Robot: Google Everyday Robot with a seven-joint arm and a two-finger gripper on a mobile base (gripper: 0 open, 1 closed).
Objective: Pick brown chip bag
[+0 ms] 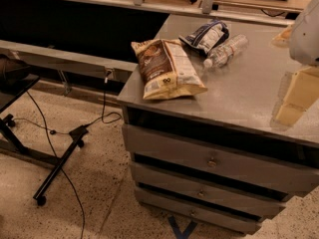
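The brown chip bag [164, 68] lies flat near the front left corner of the steel counter [244, 91]. It has a dark brown front panel and pale yellow edges. My gripper [289, 106] comes in from the right edge of the view, with its pale yellow fingers well above the counter's right side. It is well to the right of the bag and apart from it. The white arm housing [306, 31] shows above it.
A smaller dark blue-and-white bag [207, 35] and a clear plastic water bottle [225, 51] lie behind the brown bag. The counter has several drawers [212, 161] below. A black wheeled stand [55, 171] and cables [102, 116] are on the floor at left.
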